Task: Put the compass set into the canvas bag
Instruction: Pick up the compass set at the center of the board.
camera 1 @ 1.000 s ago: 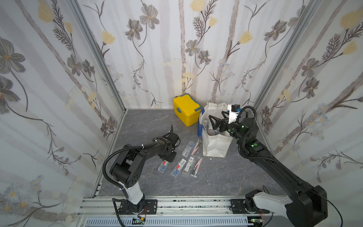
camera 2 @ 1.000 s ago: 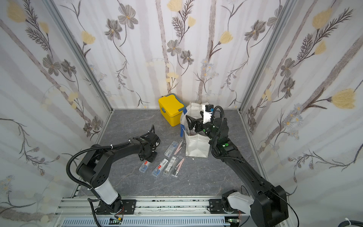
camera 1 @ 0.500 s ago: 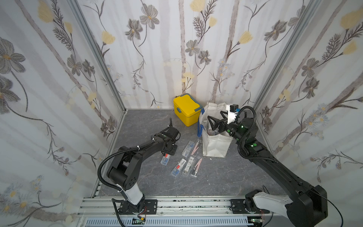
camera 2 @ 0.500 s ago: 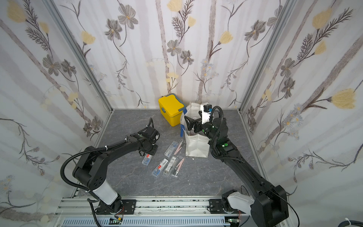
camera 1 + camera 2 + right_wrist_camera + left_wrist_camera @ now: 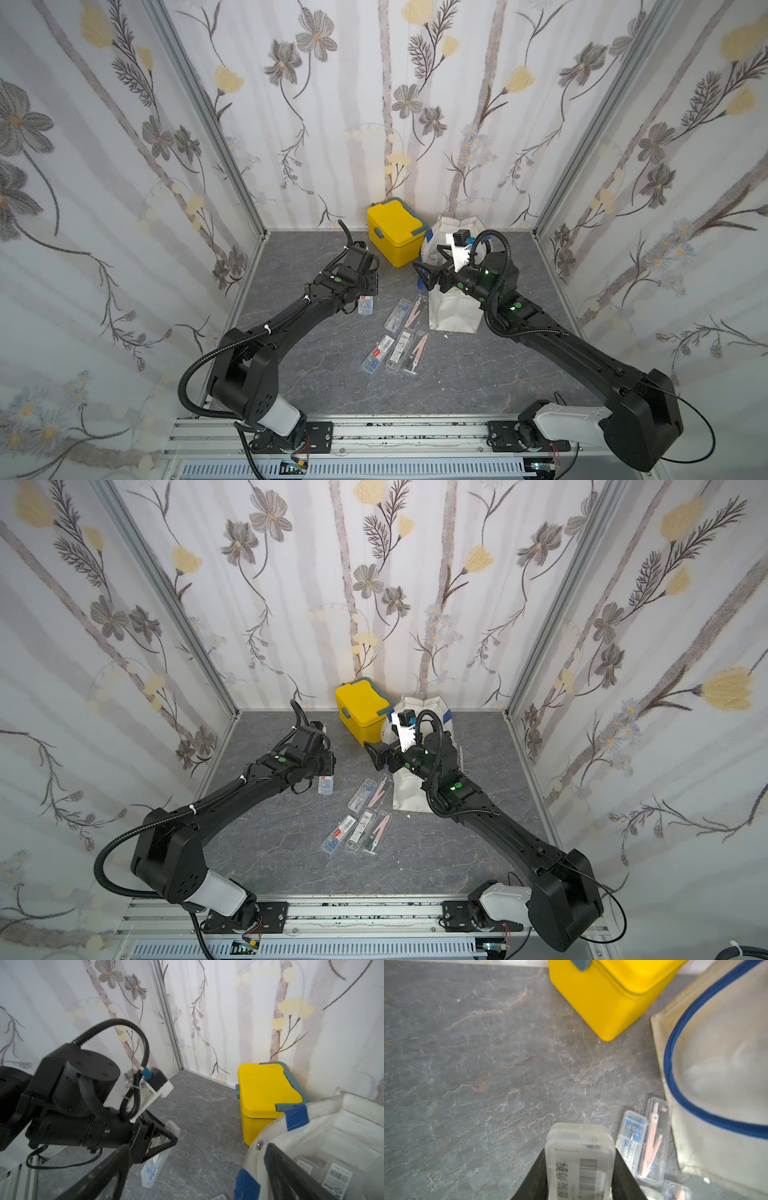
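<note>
Plainly, the compass set, a clear flat case, looks lifted off the table; the left pincer is clamped across its width, the long axis running crosswise to the way the jaws point; in a top view the canvas bag stands toward three o'clock, well apart, so we judge the carry goes that way and over the rim; the right pincer, jaws apart, is held level above the bag; the case's label shows a barcode and Chinese characters we cannot read surely; barcoded cases lie inside the bag.
</note>
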Action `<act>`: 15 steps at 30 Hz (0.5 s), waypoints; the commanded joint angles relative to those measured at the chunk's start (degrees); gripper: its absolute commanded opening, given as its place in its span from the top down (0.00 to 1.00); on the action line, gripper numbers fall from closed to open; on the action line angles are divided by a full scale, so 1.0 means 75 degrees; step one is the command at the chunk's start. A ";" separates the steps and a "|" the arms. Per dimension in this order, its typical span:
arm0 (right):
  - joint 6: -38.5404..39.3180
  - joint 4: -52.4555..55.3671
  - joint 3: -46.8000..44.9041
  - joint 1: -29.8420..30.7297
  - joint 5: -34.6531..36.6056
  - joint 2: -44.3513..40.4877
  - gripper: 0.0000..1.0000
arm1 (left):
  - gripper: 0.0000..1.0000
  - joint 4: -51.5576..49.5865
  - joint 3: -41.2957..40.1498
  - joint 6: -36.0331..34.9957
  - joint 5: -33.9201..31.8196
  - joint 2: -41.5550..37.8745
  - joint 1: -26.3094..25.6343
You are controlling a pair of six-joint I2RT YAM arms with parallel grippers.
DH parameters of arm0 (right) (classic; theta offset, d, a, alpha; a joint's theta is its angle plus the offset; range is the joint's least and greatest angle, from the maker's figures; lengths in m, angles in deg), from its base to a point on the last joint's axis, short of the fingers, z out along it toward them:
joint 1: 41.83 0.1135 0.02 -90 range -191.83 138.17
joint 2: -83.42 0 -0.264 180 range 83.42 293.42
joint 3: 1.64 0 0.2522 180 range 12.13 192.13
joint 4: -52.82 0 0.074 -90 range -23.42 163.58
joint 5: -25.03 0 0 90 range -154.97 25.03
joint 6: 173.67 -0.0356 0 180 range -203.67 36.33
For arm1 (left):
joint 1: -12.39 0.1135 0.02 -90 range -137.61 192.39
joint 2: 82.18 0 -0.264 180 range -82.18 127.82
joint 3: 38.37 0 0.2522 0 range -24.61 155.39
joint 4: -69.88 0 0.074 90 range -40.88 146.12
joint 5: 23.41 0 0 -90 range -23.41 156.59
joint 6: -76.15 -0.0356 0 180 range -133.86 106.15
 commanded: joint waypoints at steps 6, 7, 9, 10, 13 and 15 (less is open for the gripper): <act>0.0295 0.0151 0.0512 0.0421 -0.0749 0.0724 0.14 | 0.66 0.1861 -0.0031 0.0922 0.0563 -0.0806 0.0352; 0.0330 0.0206 0.0595 0.0468 -0.0772 0.0815 0.16 | 0.66 0.2014 -0.0036 0.0944 0.0735 -0.0880 0.0379; 0.0380 0.0326 0.0760 0.0529 -0.0888 0.0993 0.19 | 0.66 0.2242 -0.0022 0.0996 0.1004 -0.0978 0.0402; 0.0381 0.0372 0.0857 0.0558 -0.0950 0.1101 0.21 | 0.65 0.2375 -0.0036 0.1016 0.1185 -0.1033 0.0414; 0.0359 0.0538 0.1202 0.0632 -0.1051 0.1442 0.26 | 0.65 0.2697 -0.0090 0.1130 0.1581 -0.1183 0.0425; 0.0294 0.0630 0.1433 0.0670 -0.1030 0.1671 0.29 | 0.65 0.2918 -0.0179 0.1226 0.1804 -0.1295 0.0434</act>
